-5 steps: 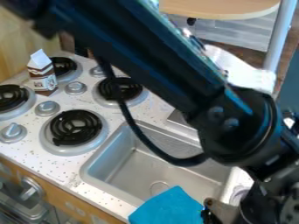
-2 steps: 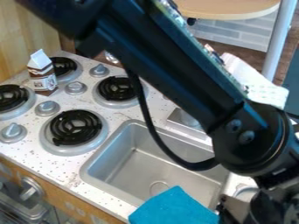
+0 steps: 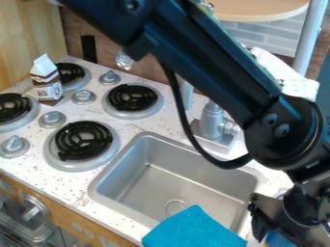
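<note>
1. Presently, we find the gripper (image 3: 274, 235) beside the sink (image 3: 164, 185); we cannot tell its grip.
2. We record the blue cloth (image 3: 193, 229) at the sink's near rim.
3. We judge: positioning; next, careful alignment.

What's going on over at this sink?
A black robot arm hangs over the counter, its lower end beside the sink, near a blue cloth at the sink's near edge. I can't tell whether it grips anything. A brown-and-white carton stands among the stove's burners.
</note>
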Controlling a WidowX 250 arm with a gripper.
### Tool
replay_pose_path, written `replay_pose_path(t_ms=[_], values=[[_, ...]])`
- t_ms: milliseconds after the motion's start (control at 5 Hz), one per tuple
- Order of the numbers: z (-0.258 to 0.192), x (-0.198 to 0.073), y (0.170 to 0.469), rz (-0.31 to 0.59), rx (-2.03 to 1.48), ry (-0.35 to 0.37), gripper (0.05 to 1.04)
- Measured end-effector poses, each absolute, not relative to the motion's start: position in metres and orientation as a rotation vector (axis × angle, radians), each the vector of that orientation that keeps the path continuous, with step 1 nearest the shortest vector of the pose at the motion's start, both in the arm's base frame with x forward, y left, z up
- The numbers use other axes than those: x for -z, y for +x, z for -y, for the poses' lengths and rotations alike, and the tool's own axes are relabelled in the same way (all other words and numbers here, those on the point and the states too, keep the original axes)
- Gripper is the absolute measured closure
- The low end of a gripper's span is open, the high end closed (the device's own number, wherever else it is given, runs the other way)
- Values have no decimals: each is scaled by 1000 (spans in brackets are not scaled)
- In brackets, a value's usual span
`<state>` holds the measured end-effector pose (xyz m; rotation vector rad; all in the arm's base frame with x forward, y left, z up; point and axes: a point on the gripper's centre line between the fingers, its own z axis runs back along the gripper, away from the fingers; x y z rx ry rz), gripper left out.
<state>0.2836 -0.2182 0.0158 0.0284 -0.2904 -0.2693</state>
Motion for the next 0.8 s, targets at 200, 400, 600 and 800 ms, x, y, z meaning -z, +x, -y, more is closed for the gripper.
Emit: replay_pose_path(t_ms=[200, 400, 600, 800], values=[[217, -18, 295, 309, 252, 32, 93], [218, -16, 301, 313, 246, 33, 93], [223, -20, 311, 331, 238, 23, 93], [223, -19, 320, 334, 236, 27, 93]])
